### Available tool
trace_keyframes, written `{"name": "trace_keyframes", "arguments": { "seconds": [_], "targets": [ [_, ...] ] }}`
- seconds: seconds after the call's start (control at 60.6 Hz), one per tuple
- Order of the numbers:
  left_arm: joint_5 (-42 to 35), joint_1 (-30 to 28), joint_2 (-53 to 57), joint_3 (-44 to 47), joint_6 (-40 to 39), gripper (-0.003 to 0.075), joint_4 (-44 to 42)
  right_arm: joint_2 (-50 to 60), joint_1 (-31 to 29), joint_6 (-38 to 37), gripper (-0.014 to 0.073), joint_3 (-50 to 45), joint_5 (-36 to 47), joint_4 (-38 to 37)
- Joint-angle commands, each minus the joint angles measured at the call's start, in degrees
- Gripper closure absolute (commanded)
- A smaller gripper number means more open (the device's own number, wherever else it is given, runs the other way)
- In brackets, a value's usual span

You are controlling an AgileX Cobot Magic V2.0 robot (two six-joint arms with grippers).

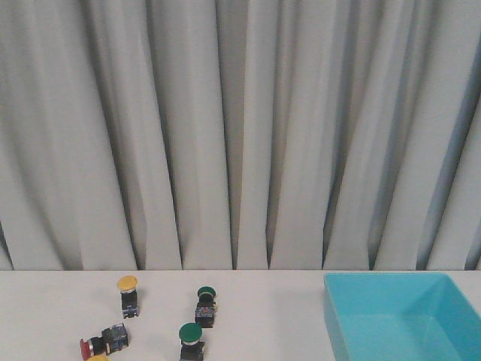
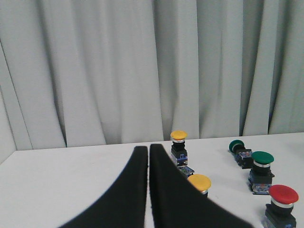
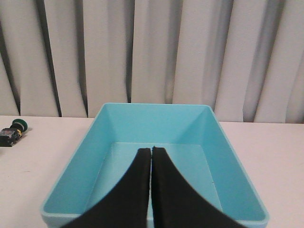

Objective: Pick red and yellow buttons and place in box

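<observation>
A yellow button [image 1: 128, 284] stands upright at the table's left; it also shows in the left wrist view [image 2: 178, 136]. A red button [image 1: 88, 347] lies on its side near the front edge, and another stands upright, its red cap showing in the left wrist view [image 2: 283, 194]. A second yellow button [image 2: 199, 182] sits ahead of and well below my left gripper's fingers; only its cap edge [image 1: 97, 359] peeks in at the front view's bottom. My left gripper [image 2: 148, 148] is shut and empty. The turquoise box [image 1: 391, 316] is empty at the right. My right gripper [image 3: 151, 150] is shut and empty in front of the box [image 3: 152, 128].
Two green-capped switches stand among the buttons: one lying down [image 1: 206, 304], one upright [image 1: 192, 342]; they also show in the left wrist view [image 2: 240, 150] [image 2: 261, 166]. A grey curtain [image 1: 240, 128] hangs behind the white table [image 1: 263, 316].
</observation>
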State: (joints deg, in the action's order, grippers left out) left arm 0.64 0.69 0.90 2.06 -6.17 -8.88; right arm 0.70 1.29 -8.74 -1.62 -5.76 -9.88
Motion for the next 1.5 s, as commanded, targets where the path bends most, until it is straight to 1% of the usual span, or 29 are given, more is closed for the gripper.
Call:
{"name": "trace_keyframes", "arguments": {
  "seconds": [0.0,0.412,0.594,0.66,0.726,0.775,0.841,0.891,0.924,0.99,1.039,1.072,1.105,1.171,1.237,1.27,1.287,1.353,1.402,1.485],
  "targets": [
    [-4.6,0.0,0.6,0.0,-0.5,0.0726,0.5,0.9,-0.2,0.7,0.0601,-0.9,4.0,-0.4],
    [-4.7,0.0,0.6,0.0,-0.4,0.0726,0.5,0.9,-0.2,0.7,0.0601,-0.9,4.0,-0.4],
    [-4.7,0.0,0.6,0.0,3.1,0.0726,0.3,0.9,-0.2,0.7,0.0601,-0.9,4.0,-0.4],
    [-5.4,0.0,0.6,0.0,2.4,0.0726,0.6,0.9,-0.2,1.1,0.0601,-0.8,4.9,-1.2],
    [-9.9,0.0,0.6,-0.8,0.6,0.0726,0.6,0.9,-0.2,4.5,0.0601,0.4,12.4,-4.3],
    [-16.4,0.0,0.6,-2.3,-0.2,0.0726,0.5,0.8,-0.2,6.2,0.0601,2.4,22.7,-5.7],
    [-25.3,0.0,-0.2,-6.1,0.6,0.0726,0.5,-1.0,-0.2,12.0,0.0601,6.2,35.0,-4.7],
    [-30.4,0.0,-2.3,-9.6,2.2,0.0726,0.5,-5.1,-0.2,17.9,0.0601,10.5,41.3,-1.3],
    [-32.8,0.0,-5.0,-12.6,3.7,0.0726,0.5,-8.8,-0.2,21.5,0.0601,14.0,43.7,2.4],
    [-32.6,0.0,-13.0,-20.1,6.2,0.0726,0.5,-17.2,-0.2,25.6,0.0601,23.3,45.4,10.4],
    [-31.0,0.0,-19.6,-26.5,7.1,0.0726,0.5,-24.0,-0.2,25.3,0.0601,30.6,43.8,15.2],
    [-28.0,0.0,-24.3,-31.2,7.1,0.0726,0.5,-28.0,-0.2,24.5,0.0601,35.1,41.2,18.2],
    [-25.2,0.1,-27.1,-34.2,6.9,0.0726,0.5,-32.5,-0.2,24.5,0.0601,39.3,36.1,21.6],
    [-13.6,0.1,-34.2,-41.9,4.0,0.0726,0.6,-39.9,-0.2,26.1,0.0601,46.8,23.8,26.0],
    [-3.3,0.7,-39.9,-46.9,1.2,0.0726,0.5,-45.2,-0.1,29.1,0.0601,51.8,12.3,26.4],
    [1.1,1.1,-42.4,-48.4,0.6,0.0726,0.5,-47.4,-0.1,31.2,0.0601,53.4,6.3,25.6],
    [2.7,1.3,-43.5,-49.0,0.6,0.0726,0.5,-48.1,-0.1,32.0,0.0601,53.7,4.7,25.2],
    [5.1,1.4,-46.7,-49.9,0.6,0.0726,0.5,-50.8,-0.1,33.5,0.0601,54.0,-2.4,24.8],
    [6.4,1.4,-48.4,-49.9,0.5,0.0726,0.5,-52.5,-0.1,33.4,0.0601,53.5,-5.5,25.3],
    [9.4,1.4,-50.5,-49.9,-1.3,0.0726,0.7,-54.6,-0.1,32.5,0.0600,53.1,-8.3,26.3]
  ]
}}
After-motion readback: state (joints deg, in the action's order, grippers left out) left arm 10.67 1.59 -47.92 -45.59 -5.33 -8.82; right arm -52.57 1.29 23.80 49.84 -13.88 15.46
